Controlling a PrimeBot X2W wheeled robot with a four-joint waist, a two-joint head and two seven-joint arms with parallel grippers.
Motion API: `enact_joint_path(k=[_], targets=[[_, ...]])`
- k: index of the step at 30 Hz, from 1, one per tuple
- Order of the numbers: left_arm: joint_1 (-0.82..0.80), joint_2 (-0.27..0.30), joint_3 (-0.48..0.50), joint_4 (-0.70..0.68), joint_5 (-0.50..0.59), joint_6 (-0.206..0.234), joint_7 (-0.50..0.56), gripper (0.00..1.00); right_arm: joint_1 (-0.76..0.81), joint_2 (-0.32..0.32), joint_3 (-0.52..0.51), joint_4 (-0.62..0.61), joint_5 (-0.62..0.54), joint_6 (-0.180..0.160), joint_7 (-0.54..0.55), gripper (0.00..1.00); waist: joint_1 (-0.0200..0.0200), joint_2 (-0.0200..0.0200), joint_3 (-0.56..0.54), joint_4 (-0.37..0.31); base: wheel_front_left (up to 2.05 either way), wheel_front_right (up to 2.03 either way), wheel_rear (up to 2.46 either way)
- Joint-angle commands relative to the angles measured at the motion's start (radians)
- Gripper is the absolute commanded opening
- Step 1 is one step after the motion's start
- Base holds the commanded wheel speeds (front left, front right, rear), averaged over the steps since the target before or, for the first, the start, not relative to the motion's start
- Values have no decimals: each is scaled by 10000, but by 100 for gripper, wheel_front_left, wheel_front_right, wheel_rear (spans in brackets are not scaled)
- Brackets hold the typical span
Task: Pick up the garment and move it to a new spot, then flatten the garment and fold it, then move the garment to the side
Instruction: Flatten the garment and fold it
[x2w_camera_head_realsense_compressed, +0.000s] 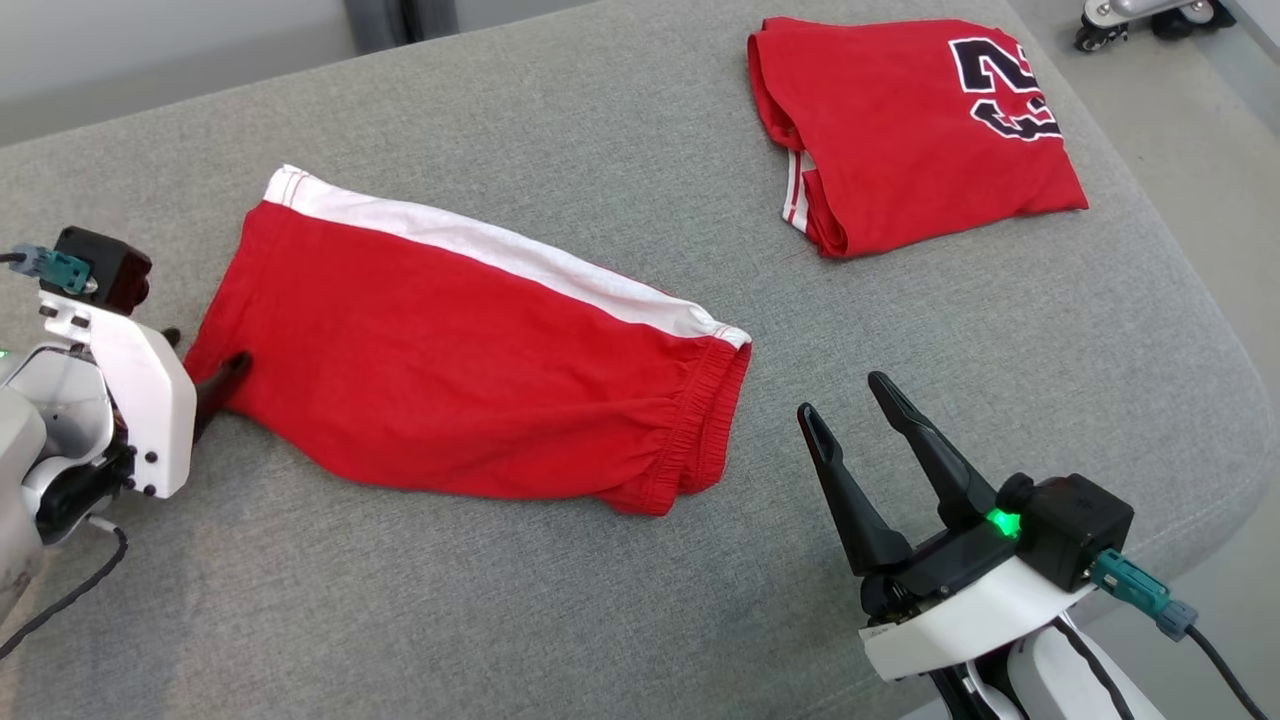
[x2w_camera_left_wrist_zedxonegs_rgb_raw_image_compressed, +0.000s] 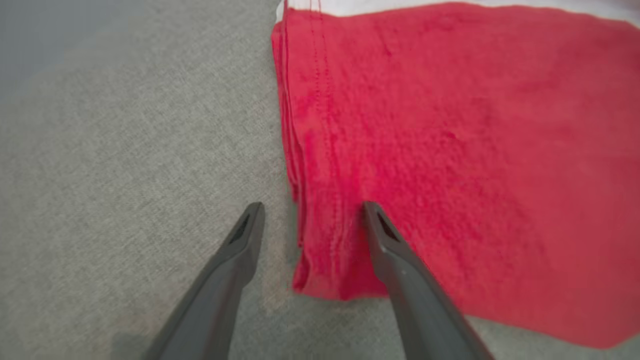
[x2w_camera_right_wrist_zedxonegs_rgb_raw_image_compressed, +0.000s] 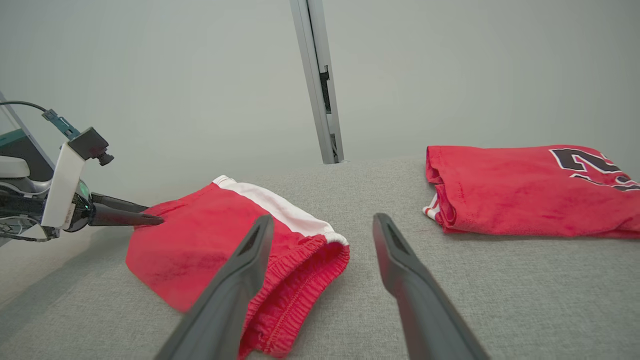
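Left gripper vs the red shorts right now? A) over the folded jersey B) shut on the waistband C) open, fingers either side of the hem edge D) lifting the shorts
C: the left wrist view shows the left gripper open, one finger over the grey cushion, the other over the hem of the red shorts.

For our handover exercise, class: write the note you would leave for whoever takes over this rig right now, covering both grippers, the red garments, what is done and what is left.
Left gripper: open, jaws straddling the hem edge of the red shorts, not closed on it.
Right gripper: open, empty, beside the shorts' waistband end.
The shorts lie flat on the grey cushion; a folded red jersey sits at the far right.
Done: shorts placed and flattened, apparently doubled leg over leg.
Left: grip, fold across, move aside.
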Motion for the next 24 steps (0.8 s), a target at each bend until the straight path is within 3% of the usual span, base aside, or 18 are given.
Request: enact_joint_path(k=[1, 6, 7, 9, 10, 24], targets=[[-24, 111, -40, 28, -30, 9, 82, 100, -104, -20, -20, 30, -75, 3, -49, 100, -1, 0, 14, -19, 0, 0, 0], [163, 22, -155, 241, -627, 9, 887, 100, -148, -7, 5, 61, -80, 3, -49, 100, -1, 0, 47, -72, 0, 0, 0], [194, -11, -211, 237, -680, 9, 1025, 86, -161, -15, 18, 64, -90, 3, -49, 100, -1, 0, 48, -70, 0, 0, 0], [181, -109, -174, 212, -856, 9, 996, 4, -160, -44, -8, 43, -100, 3, -49, 100, -1, 0, 33, -7, 0, 0, 0], [130, -165, -142, 171, -910, 9, 930, 0, -141, -60, -27, 34, -111, 3, -49, 100, -1, 0, 9, 49, 0, 0, 0], [655, -593, 20, -291, -1487, 8, -626, 0, 341, -406, -483, 260, -119, 3, -49, 100, -1, 0, -1243, 1447, 0, 0, 0]])
